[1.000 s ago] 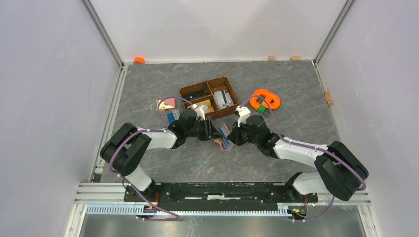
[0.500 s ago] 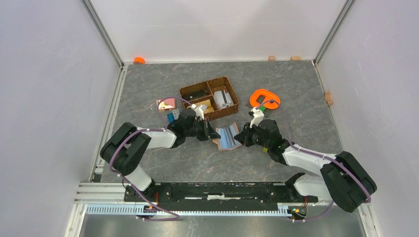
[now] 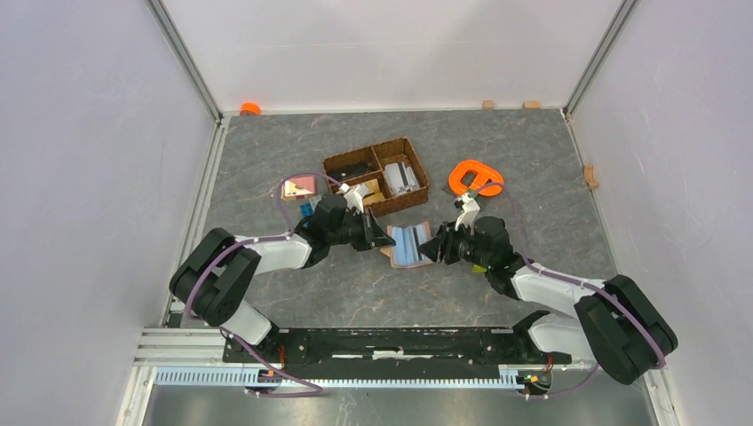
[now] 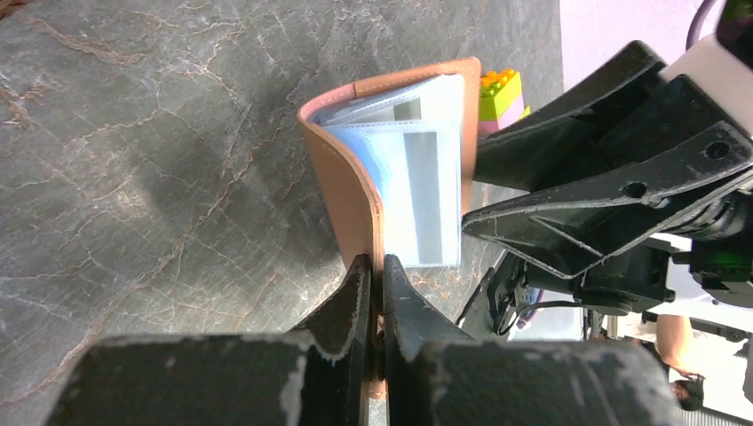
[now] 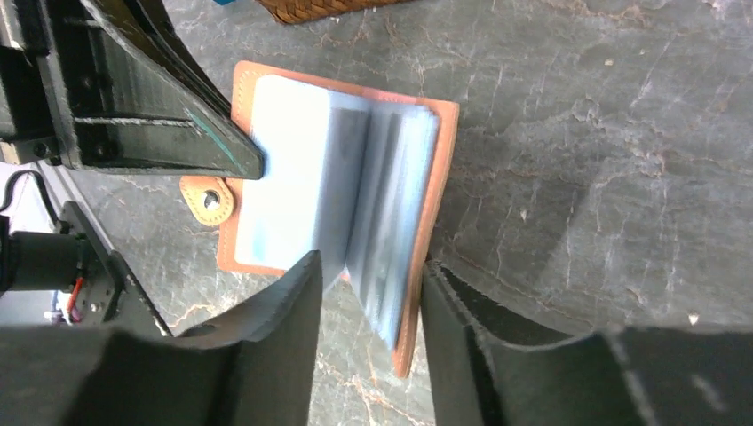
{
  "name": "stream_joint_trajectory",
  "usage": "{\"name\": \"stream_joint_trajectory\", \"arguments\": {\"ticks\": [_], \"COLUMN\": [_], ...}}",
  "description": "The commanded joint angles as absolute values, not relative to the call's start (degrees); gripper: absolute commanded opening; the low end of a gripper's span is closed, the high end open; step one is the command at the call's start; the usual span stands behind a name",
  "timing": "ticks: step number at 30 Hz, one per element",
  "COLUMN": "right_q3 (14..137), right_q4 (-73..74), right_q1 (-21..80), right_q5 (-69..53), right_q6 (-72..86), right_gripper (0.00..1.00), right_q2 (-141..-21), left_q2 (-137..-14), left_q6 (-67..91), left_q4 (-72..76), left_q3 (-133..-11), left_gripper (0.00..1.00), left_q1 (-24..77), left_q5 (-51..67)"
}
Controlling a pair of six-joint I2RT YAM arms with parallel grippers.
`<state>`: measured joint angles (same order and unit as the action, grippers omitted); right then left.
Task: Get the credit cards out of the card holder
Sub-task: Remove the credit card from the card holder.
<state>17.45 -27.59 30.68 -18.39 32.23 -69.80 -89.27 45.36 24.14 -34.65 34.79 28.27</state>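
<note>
The card holder (image 3: 409, 245) is spread open between both grippers, just in front of the woven basket (image 3: 416, 197). The left gripper (image 4: 376, 271) is clamped on its cover edge. The right gripper (image 5: 366, 280) stands parted, its fingers straddling the clear sleeves (image 5: 391, 177).

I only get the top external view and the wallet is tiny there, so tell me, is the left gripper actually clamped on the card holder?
Observer: Yes. The left wrist view shows the left gripper shut on the edge of the card holder, on its brown cover.
Operator: What about the right one?
Observer: The right gripper has its jaws apart. A few of the pale sleeves hang between them, with a gap on one side.
Operator: Can you see a card inside?
Observer: In the left wrist view, what looks like a grey card shows through the front sleeve.
</note>
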Motion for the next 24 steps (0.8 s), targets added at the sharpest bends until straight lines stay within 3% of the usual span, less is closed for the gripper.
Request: {"name": "stream_joint_trajectory", "arguments": {"ticks": [1,6,11,15,24], "right_q3": [15.7,14.9,13.4,10.3,11.8], "right_q4": [-28.9,-24.7,-26.3,-33.7,-43.8], "right_q1": [30.4,30.1,30.1,30.2,30.1], "right_q5": [-17.4,-9.8,-8.6,-13.9,-27.8], "right_q6": [31.8,29.5,28.7,29.3,32.9], "right_gripper": [0.59,0.98,0.98,0.91,0.55], "right_q2": [-66.1,-58.6,-51.2,-48.2,-61.3], "left_q2": [-85.6,-83.7,-81.6,-79.8,-82.0], "left_q6": [45.2,47.5,49.2,48.8,49.4], "left_q4": [28.4,32.6,38.0,38.4,38.6], "left_q3": [-34.0,-32.3,-30.3,-29.5,-30.0], "left_gripper": [0.02,0.02,0.02,0.02,0.02], "left_q1": [34.4,34.4,34.5,34.5,34.5], "left_q5": [30.0,31.8,33.1,32.5,33.0]}}
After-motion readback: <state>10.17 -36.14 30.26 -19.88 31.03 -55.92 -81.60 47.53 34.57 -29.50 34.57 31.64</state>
